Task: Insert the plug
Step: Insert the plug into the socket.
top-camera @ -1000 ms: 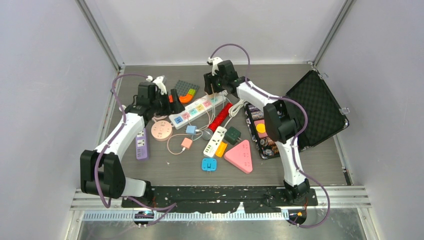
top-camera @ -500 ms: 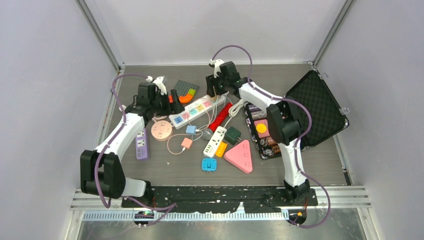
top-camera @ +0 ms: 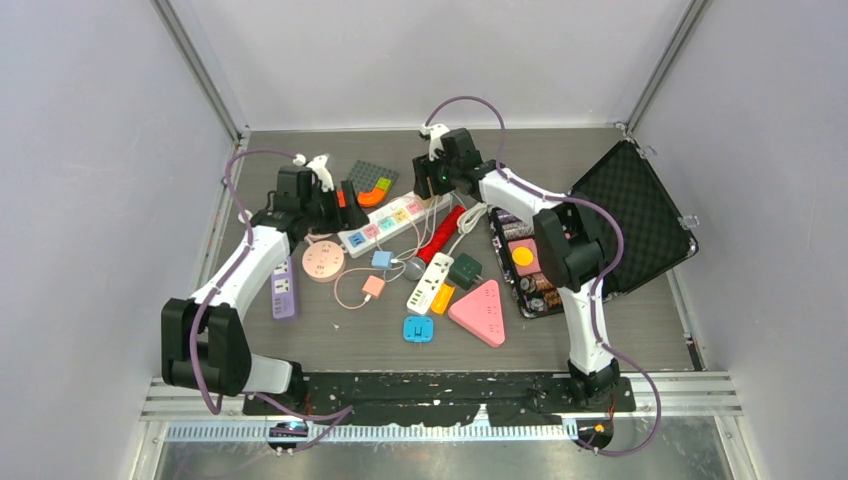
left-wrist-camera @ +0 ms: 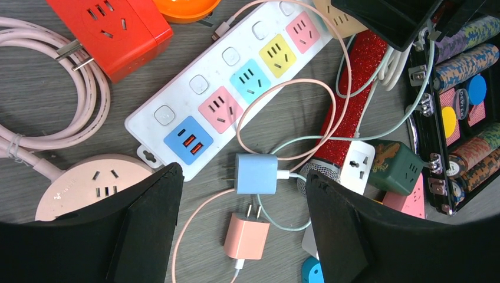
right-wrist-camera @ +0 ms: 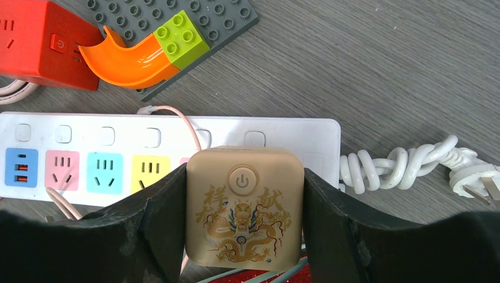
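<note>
My right tool (right-wrist-camera: pixel 244 227) is clamped on the gold plug (right-wrist-camera: pixel 244 188) over the power strip (right-wrist-camera: pixel 283 132), and my left tool (left-wrist-camera: pixel 242 203) is apart, empty. I'd square the plug to the strip first, then press straight down.

- The right gripper (right-wrist-camera: pixel 244 250) clamps a gold cube plug (right-wrist-camera: pixel 244 200) between 2 black fingers (right-wrist-camera: pixel 147 236).
- Behind the plug lies a white power strip (right-wrist-camera: pixel 295 132) with 4 coloured sockets showing.
- A pink cable (right-wrist-camera: pixel 187 127) crosses the strip.
- A coiled white cord (right-wrist-camera: pixel 407 165) lies to the right.

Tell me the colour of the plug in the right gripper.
The plug is gold with a dragon print; clearest in right wrist view.
</note>
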You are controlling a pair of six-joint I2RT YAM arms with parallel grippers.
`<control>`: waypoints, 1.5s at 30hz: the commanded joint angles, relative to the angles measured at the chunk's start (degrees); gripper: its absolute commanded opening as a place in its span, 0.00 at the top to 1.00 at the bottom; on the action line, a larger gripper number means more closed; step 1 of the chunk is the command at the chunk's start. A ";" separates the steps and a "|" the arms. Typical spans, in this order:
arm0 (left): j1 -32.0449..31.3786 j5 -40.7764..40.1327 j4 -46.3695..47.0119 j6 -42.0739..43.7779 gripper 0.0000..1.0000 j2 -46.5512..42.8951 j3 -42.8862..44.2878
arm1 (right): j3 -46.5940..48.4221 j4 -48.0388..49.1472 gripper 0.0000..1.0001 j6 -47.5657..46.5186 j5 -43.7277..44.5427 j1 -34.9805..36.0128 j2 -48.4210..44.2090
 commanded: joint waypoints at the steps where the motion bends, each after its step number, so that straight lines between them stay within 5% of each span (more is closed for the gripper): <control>1: 0.31 -0.73 -0.25 0.28 0.25 0.31 0.67 | -2.20 2.21 0.95 -1.23 0.01 0.51 -3.85; 27: 1.08 -2.60 -1.54 -1.70 0.25 1.85 1.51 | -6.28 -8.35 0.95 2.53 7.69 4.29 0.26; 45: 1.58 -2.16 -1.89 -3.28 0.25 2.65 1.53 | -15.24 0.19 0.89 7.16 12.50 5.72 -3.53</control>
